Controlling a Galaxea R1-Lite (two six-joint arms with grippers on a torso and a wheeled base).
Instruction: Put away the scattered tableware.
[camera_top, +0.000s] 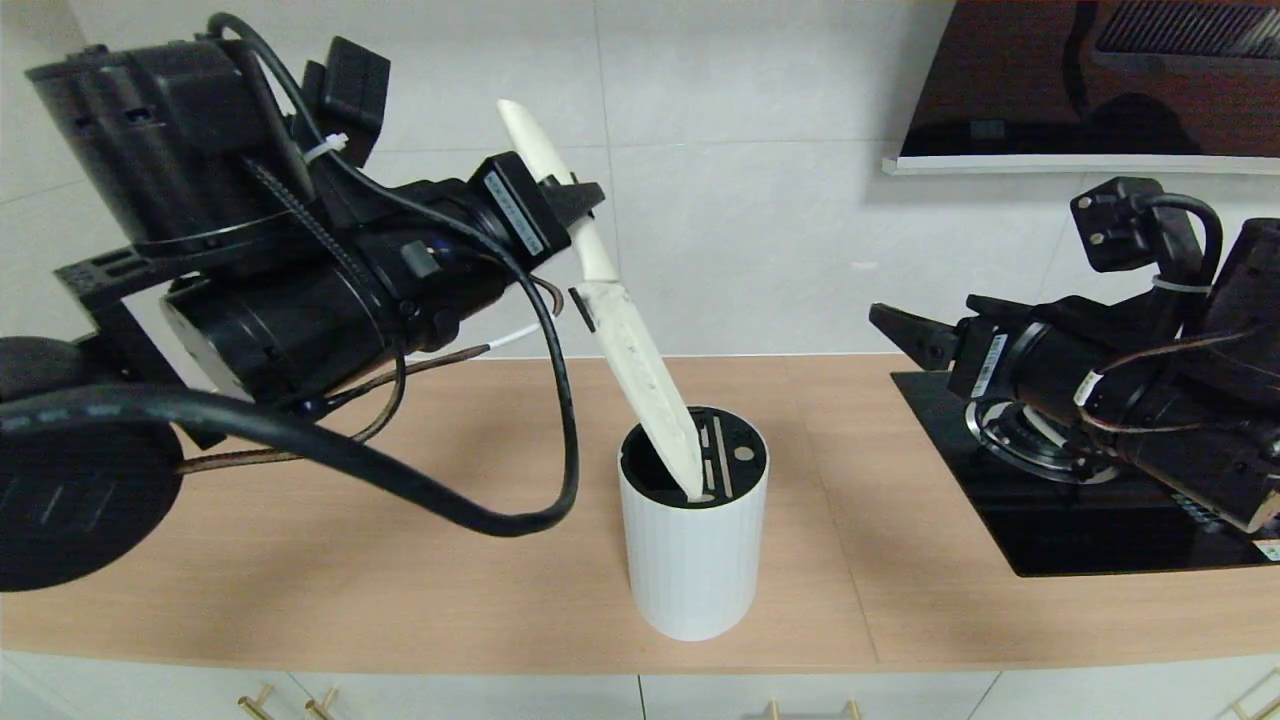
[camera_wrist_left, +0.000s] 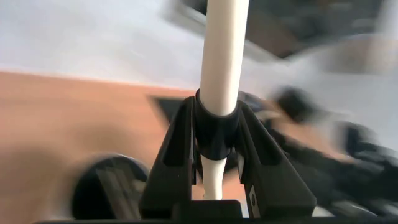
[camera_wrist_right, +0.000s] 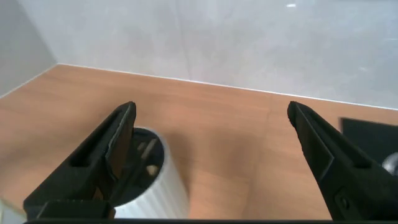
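My left gripper (camera_top: 580, 215) is shut on the handle of a white knife (camera_top: 625, 335), held tilted above the counter. The knife's blade tip is outside a white ribbed cylindrical holder (camera_top: 693, 560) with a black slotted lid. In the left wrist view the knife handle (camera_wrist_left: 222, 56) is clamped between the black fingers (camera_wrist_left: 180, 149), with the holder (camera_wrist_left: 109, 190) blurred below. My right gripper (camera_top: 900, 335) hangs open to the right, above the stove edge; in the right wrist view the right gripper (camera_wrist_right: 211, 140) has its fingers spread wide, with the holder (camera_wrist_right: 155, 180) beneath.
A black cooktop (camera_top: 1060, 520) with a burner lies at the right end of the wooden counter (camera_top: 400, 560). A range hood (camera_top: 1090, 90) hangs above it. The tiled wall stands behind.
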